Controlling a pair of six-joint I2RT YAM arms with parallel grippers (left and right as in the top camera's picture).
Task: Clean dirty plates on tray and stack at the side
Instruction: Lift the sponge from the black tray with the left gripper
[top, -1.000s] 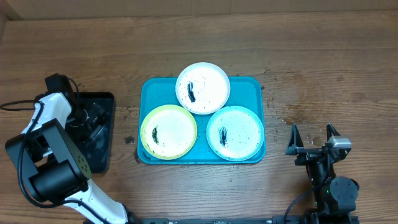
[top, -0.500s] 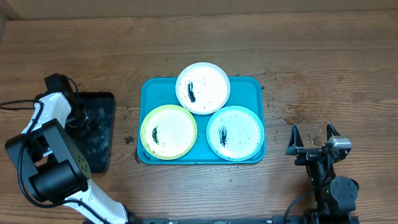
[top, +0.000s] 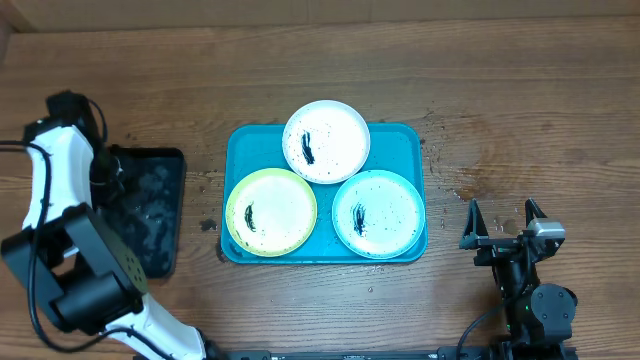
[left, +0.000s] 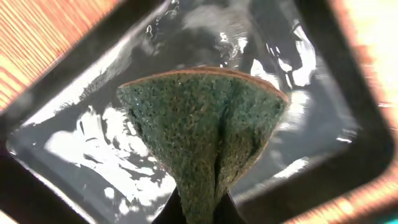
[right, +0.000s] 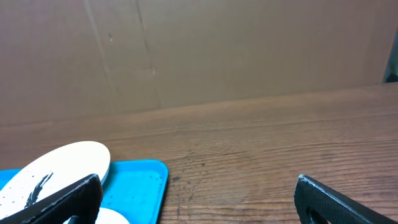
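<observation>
One white-rimmed plate (top: 326, 141), one yellow-green plate (top: 271, 211) and one light teal plate (top: 378, 213) make three plates, and there is one turquoise tray (top: 405, 137). There is one black tray (top: 160, 215) and what looks like a single green sponge (left: 202, 134), though its fold could hide a second piece. There are two hands, one left hand (left: 198, 211) and one right hand (top: 503, 218).

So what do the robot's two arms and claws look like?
The left arm is a smooth white tube between chunky black joint blocks, with a thin black cable running off it. The right arm is all black, with a small silver-grey block near its top. The right claw has two thin, flat black fingers.
</observation>
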